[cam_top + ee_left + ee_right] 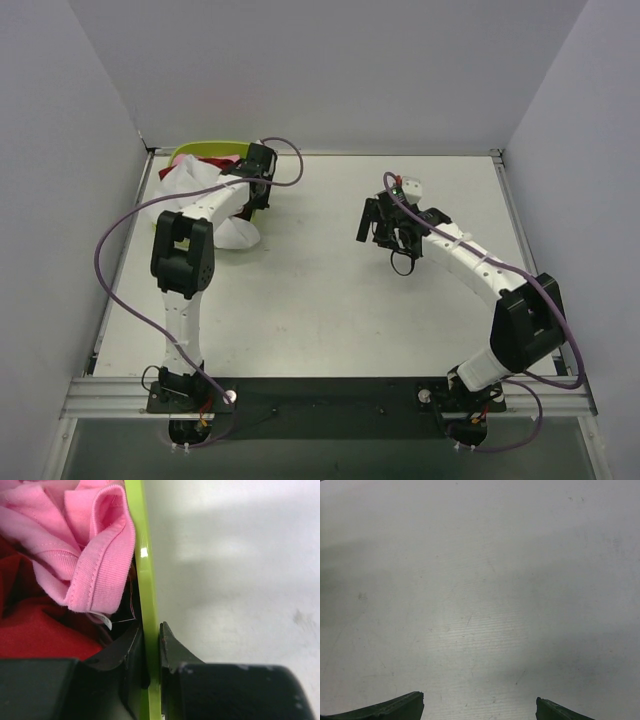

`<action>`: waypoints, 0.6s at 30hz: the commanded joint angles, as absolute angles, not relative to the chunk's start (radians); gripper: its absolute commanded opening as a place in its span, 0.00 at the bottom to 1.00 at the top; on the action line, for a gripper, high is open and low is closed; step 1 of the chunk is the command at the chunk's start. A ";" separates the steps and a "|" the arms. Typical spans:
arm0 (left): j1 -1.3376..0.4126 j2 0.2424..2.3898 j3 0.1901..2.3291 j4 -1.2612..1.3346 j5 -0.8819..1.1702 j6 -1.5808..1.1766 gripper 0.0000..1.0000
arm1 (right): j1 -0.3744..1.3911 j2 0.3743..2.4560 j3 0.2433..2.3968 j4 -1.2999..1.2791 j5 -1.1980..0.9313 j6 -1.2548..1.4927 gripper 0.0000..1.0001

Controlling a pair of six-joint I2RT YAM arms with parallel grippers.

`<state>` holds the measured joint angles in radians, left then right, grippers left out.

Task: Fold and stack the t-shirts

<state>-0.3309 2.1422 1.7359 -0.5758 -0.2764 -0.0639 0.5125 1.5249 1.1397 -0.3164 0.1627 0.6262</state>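
A pink t-shirt point(85, 545) lies crumpled on a dark red t-shirt point(35, 630) inside a lime-green basin point(145, 580). My left gripper point(151, 635) is shut on the basin's thin rim, one finger inside and one outside. In the top view the basin point(205, 150) sits at the far left. A white t-shirt point(190, 185) spills over its near side onto the table, partly hidden under my left arm, and my left gripper point(250, 172) is at the basin's right end. My right gripper point(370, 222) hovers open over bare table at centre right, its fingertips point(405, 707) wide apart and holding nothing.
The grey table point(330, 300) is walled at the back and on both sides. The basin stands in the back left corner close to the walls. A purple cable point(120, 235) loops off the left arm. The right wrist view shows only table surface point(480, 590).
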 commanded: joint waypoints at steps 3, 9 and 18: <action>-0.256 2.293 1.828 -0.598 -0.255 -0.028 0.00 | 0.522 1.555 1.149 -0.316 0.170 0.623 0.93; -0.253 2.232 1.833 -0.623 -0.278 -0.063 0.33 | 0.522 1.585 1.151 -0.304 0.164 0.615 0.93; -0.267 1.981 1.846 -0.758 -0.319 -0.187 0.93 | 0.558 1.612 1.149 -0.287 0.147 0.626 0.93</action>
<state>-0.2707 2.1761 1.8370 -0.6846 -0.2848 -0.1192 0.5327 1.6108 1.1397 -0.2913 0.1459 0.6250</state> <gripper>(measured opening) 0.932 0.932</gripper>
